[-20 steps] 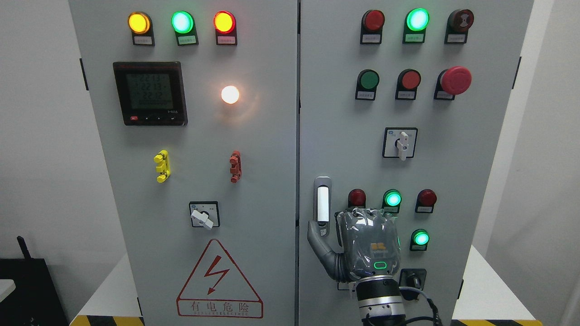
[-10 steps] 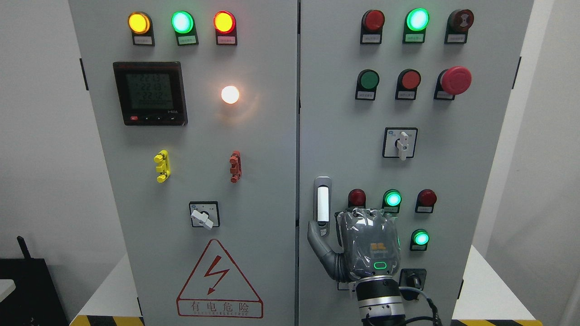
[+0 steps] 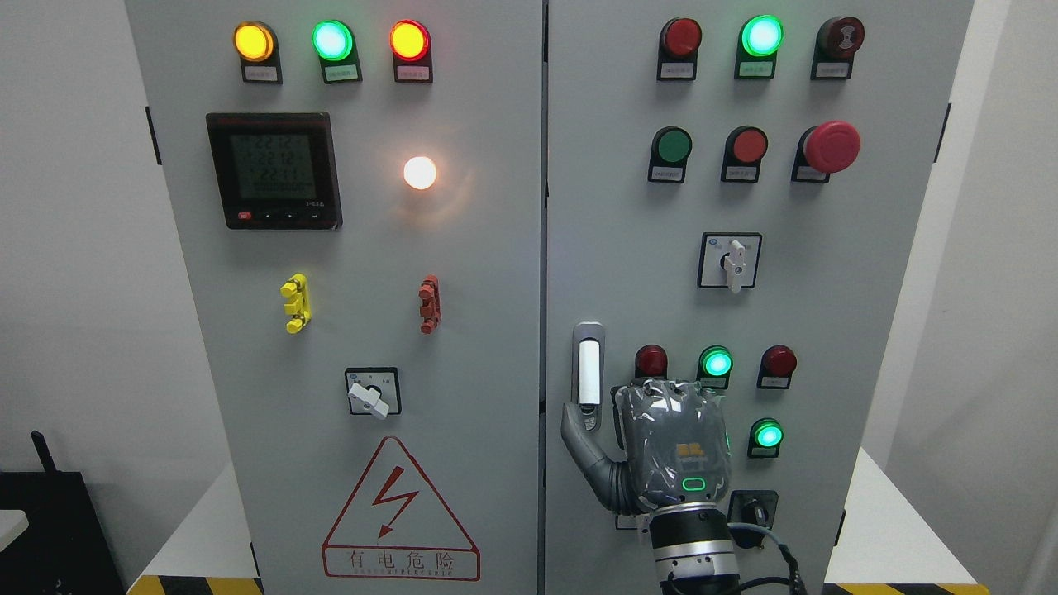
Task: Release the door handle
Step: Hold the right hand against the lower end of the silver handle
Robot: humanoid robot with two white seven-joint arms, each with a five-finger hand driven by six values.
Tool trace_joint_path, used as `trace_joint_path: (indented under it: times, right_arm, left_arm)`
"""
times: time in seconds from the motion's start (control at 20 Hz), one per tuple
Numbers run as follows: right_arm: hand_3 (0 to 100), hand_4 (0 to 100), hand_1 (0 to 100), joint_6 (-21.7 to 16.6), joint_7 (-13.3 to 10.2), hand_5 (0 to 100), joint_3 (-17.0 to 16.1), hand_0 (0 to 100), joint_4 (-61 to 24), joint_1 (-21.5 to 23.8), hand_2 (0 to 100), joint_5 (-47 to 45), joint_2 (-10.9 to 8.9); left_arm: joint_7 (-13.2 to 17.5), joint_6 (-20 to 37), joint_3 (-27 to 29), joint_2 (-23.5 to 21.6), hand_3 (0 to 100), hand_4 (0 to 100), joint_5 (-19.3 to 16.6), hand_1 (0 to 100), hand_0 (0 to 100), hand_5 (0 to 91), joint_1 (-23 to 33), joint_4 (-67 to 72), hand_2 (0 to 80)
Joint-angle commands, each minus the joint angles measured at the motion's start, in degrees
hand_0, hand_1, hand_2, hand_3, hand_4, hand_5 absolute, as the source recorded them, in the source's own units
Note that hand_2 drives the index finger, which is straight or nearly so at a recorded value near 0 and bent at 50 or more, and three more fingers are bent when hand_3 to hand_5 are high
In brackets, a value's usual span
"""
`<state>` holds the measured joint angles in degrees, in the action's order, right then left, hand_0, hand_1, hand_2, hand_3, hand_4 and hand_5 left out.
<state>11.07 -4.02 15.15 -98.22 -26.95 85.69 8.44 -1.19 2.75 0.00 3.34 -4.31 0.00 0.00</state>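
Note:
The grey cabinet's right door (image 3: 826, 330) carries a white swing handle (image 3: 588, 372), which lies upright and flush in its grey recess near the door's left edge. My right hand (image 3: 661, 442) comes up from the bottom edge, its back wrapped in clear film and turned toward the camera. It sits just below and to the right of the handle. Its left side reaches up to the lower end of the handle housing (image 3: 588, 420) and covers part of it. The white lever itself is uncovered. The palm side is hidden. My left arm does not show.
Lit and unlit indicator lamps (image 3: 716, 364), a red emergency button (image 3: 831, 146) and a rotary switch (image 3: 731, 261) surround the hand on the right door. The left door (image 3: 355, 512) has a meter (image 3: 274, 170), a rotary switch (image 3: 373, 393) and a warning triangle (image 3: 400, 516). White walls flank the cabinet.

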Motion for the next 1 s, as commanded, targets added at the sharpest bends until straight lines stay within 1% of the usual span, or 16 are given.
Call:
trace_joint_path:
  times: [0.0, 0.95]
  right_arm:
    - [100, 100, 5, 0.01, -0.03, 95, -0.03, 44, 0.04, 0.05, 100, 0.00, 0.00]
    - [100, 100, 6, 0.62, -0.03, 96, 0.05, 44, -0.05, 0.14, 100, 0.00, 0.00]
  left_arm:
    - [0.05, -0.03, 0.09, 0.00, 0, 0, 0.00, 39, 12, 0.0, -0.17, 0.53, 0.0]
    - [0.05, -0.03, 0.09, 0.00, 0, 0, 0.00, 39, 12, 0.0, -0.17, 0.53, 0.0]
